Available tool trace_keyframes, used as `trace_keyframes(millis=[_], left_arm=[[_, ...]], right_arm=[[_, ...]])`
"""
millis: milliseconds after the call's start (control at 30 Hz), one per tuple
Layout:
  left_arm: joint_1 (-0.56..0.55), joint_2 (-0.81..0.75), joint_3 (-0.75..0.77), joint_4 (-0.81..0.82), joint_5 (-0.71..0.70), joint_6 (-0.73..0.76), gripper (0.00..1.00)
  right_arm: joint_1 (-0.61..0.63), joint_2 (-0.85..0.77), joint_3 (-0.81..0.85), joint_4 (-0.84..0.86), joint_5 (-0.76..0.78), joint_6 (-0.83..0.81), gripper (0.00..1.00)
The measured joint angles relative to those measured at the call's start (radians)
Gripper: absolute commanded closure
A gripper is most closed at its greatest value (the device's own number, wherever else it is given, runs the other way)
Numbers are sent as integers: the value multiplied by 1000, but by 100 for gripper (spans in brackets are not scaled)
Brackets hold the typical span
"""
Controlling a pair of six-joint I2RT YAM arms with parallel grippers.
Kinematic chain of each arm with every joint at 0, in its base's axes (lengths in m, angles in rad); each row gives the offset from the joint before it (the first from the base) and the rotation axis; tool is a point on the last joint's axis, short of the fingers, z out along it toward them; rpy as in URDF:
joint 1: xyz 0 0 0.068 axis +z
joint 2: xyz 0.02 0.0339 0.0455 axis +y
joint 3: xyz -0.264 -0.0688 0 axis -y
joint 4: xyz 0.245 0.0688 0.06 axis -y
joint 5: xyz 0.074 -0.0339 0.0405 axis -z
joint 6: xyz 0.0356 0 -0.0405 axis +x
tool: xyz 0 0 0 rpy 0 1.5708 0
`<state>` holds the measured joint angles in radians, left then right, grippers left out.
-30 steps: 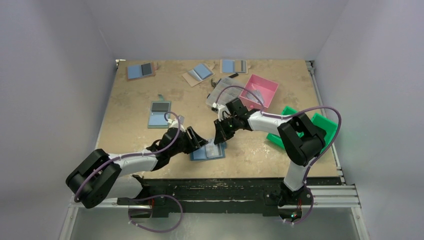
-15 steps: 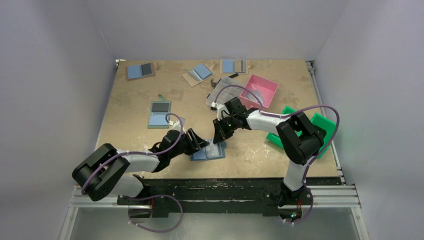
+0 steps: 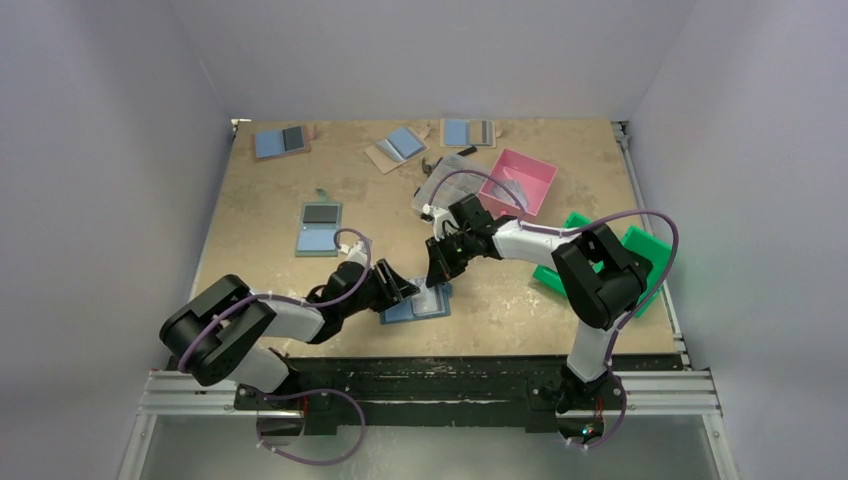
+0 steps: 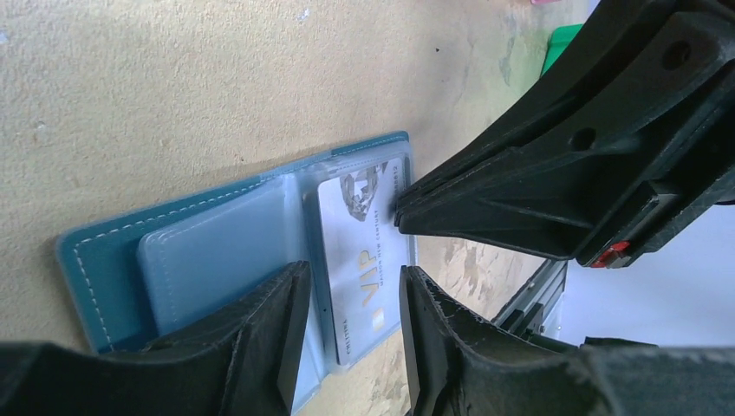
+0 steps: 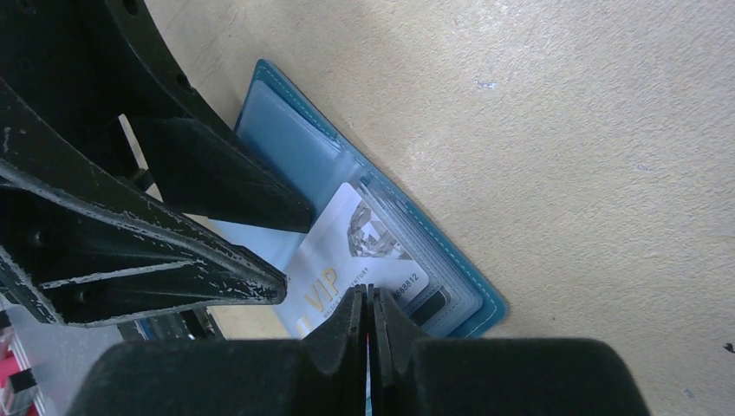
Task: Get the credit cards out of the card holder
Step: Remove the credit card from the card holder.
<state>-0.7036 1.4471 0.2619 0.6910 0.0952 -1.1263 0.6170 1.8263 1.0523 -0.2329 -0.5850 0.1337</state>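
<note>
The card holder (image 3: 415,303) lies open and flat near the table's front middle, with a teal edge and clear sleeves (image 4: 217,251). A white credit card printed "VIP" (image 4: 364,251) sticks partway out of its right half (image 5: 468,303). My left gripper (image 4: 353,273) is open, and its fingers straddle the card's protruding end just above it. My right gripper (image 5: 368,293) is shut, with its joined tips pressing down on the card face (image 5: 334,247) near the number. In the top view both grippers meet over the holder, the left gripper (image 3: 400,290) beside the right gripper (image 3: 438,278).
A blue holder with a black panel (image 3: 320,227) lies left of centre. Three more holders (image 3: 281,141) (image 3: 399,146) (image 3: 468,132) sit along the back. A clear box (image 3: 447,178), a pink bin (image 3: 525,180) and green trays (image 3: 625,255) stand on the right.
My left arm's shoulder and elbow have swung right while its gripper stayed over the holder, jaws slightly narrower. The right gripper has barely moved.
</note>
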Motion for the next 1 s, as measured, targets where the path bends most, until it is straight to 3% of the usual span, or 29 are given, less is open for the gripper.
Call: trace_keyframes(millis=[367,467,633,867,1000], left_arm=[[2,100,-14,142,7,-19,66],[2,137,-20,194,13,-36,75],[3,163,-35,232,5,-46,100],[8,166,-69,291,4,-48,100],[8,158,-97,323,5,-37,100]], right_arm=[[0,5,6,-8,-4,0,93],[-1,7,10,-8,-4,0,93],[-1,7,10,-8,-7,-1,92],[-1,15,22,-23,-30,-12,89],[-3,18,37,-53,-39,-45,77]])
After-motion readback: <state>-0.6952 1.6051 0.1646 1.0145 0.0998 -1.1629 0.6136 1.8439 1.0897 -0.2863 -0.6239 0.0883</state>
